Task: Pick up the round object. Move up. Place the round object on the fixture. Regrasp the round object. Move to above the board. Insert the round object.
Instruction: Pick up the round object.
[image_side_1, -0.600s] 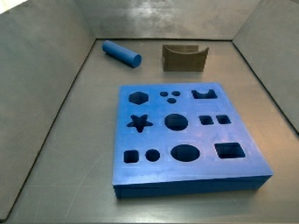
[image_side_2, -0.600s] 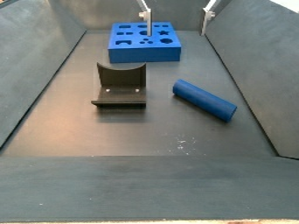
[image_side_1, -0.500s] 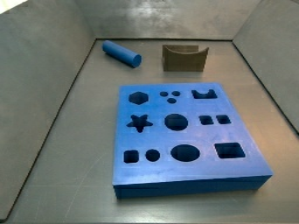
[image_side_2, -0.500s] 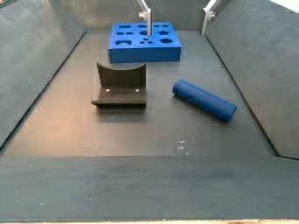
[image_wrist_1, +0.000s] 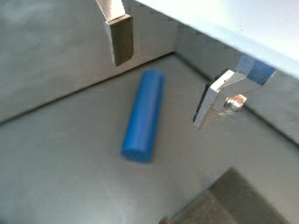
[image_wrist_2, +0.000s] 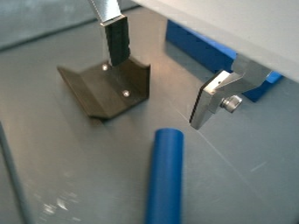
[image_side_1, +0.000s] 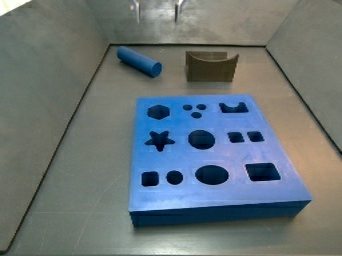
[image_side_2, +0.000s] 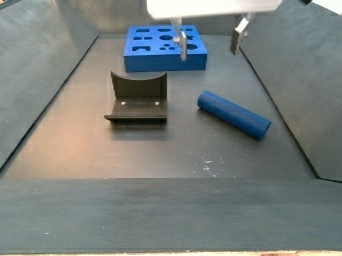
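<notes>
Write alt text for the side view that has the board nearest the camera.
A blue board with shaped holes fills the foreground. Behind it, the blue peg lies on the floor beside the fixture. The open gripper's fingertips show high above them.

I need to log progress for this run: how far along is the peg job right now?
Nothing looks done yet. The smooth blue cylindrical peg lies flat on the grey floor, apart from the small olive-brown notched fixture. In hand: the claw hangs open above the peg, touching nothing. Left: grasp, lift, rest on the fixture, regrasp, then insert into the large blue slab with shaped holes.
</notes>
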